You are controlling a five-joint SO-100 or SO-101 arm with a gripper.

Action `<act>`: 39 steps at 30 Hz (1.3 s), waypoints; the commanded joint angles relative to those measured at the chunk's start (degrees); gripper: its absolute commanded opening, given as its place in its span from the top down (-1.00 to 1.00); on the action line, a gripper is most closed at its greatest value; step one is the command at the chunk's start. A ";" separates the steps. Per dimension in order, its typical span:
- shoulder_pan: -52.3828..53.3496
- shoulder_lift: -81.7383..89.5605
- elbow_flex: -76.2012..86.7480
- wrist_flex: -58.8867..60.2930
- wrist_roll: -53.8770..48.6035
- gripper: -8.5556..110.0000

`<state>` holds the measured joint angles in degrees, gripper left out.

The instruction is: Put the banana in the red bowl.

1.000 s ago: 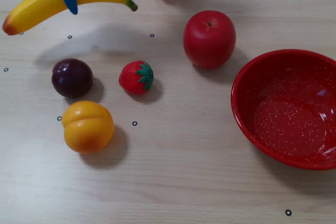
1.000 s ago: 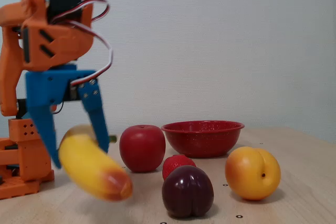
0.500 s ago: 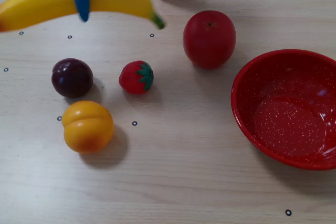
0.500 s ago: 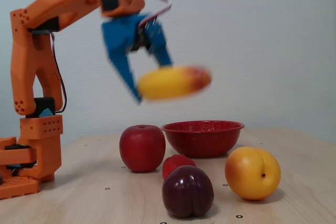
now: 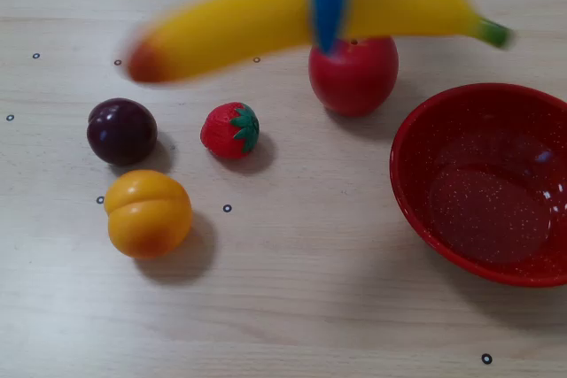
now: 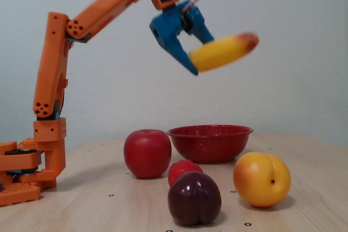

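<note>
The blue gripper (image 6: 191, 52) is clamped around the middle of the banana (image 6: 223, 51), holding it high in the air, well clear of the pale wood-grain table (image 5: 301, 307) marked with small black ring dots. In a fixed view from above, the banana (image 5: 266, 19) is motion-blurred, with its green stem tip pointing right above the far rim of the red bowl (image 5: 425, 219) at the right. An apple (image 5: 354, 73), strawberry (image 5: 230, 130), plum (image 5: 121, 131) and orange-yellow fruit (image 5: 148, 213) sit to the bowl's left. A plain pale wall (image 6: 293, 36) stands behind.
</note>
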<state>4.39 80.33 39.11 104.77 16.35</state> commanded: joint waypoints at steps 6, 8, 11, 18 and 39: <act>14.50 -1.41 -5.80 -2.11 -10.20 0.85; 17.40 -3.08 -5.98 -2.99 -11.43 0.85; 20.83 -5.89 -5.98 -4.22 -12.66 0.85; 24.17 -13.10 -6.06 -7.56 -13.97 0.85; 24.70 -19.86 -6.42 -10.90 -8.53 0.37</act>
<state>29.00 56.78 39.02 95.36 6.86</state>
